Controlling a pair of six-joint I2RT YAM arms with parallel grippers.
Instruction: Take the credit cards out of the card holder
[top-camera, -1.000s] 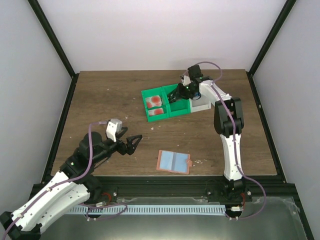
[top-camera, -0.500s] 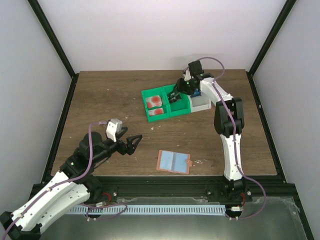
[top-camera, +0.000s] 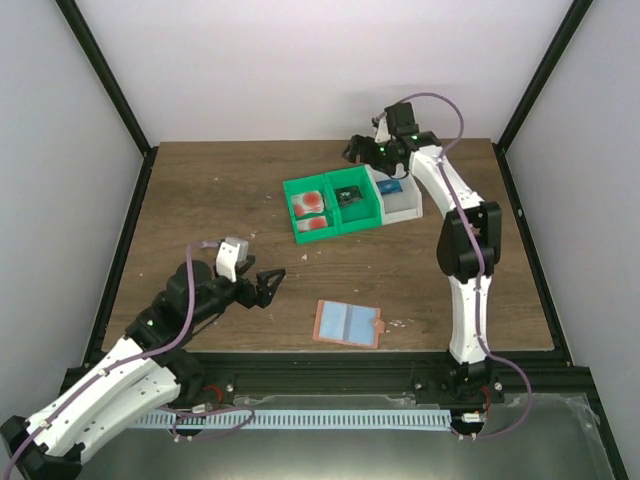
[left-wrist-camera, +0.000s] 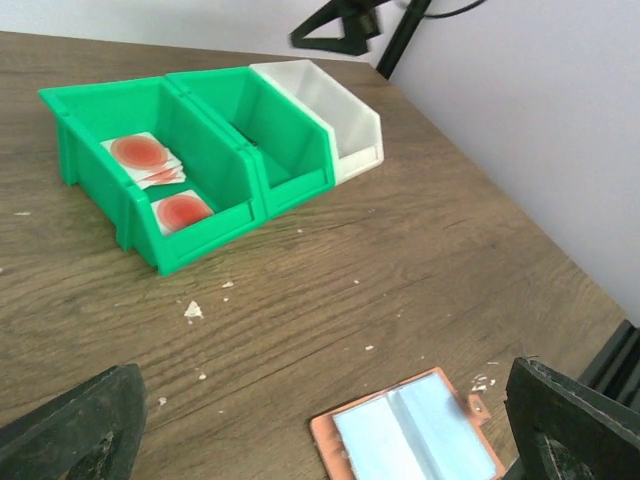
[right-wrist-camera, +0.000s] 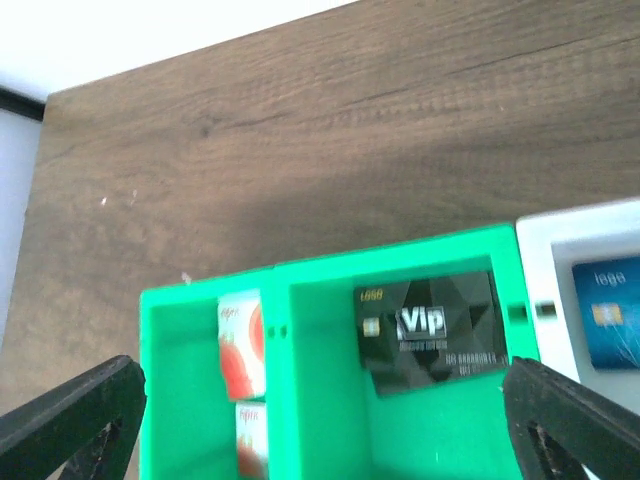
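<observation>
The card holder (top-camera: 347, 324) lies open and flat near the table's front edge, salmon rim around blue-grey panels; it also shows in the left wrist view (left-wrist-camera: 415, 435). Pale credit cards (top-camera: 310, 203) with red blots lie in the left green bin (left-wrist-camera: 140, 152) (right-wrist-camera: 240, 345). A black VIP card (right-wrist-camera: 430, 330) rests in the middle green bin, a blue card (right-wrist-camera: 608, 315) in the white bin. My right gripper (top-camera: 368, 155) (right-wrist-camera: 320, 420) hovers open above the bins, holding nothing. My left gripper (top-camera: 268, 285) (left-wrist-camera: 320, 430) is open, just left of the holder.
Three bins stand in a row at the back centre: left green bin (top-camera: 300, 232), middle green bin (top-camera: 365, 213), white bin (top-camera: 405, 208). Small pale crumbs (left-wrist-camera: 190, 310) dot the wooden table (top-camera: 200, 200). Black frame posts and white walls enclose it.
My right gripper has opened, left the black card in the middle green bin, and lifted up and back from it. The left arm has barely shifted.
</observation>
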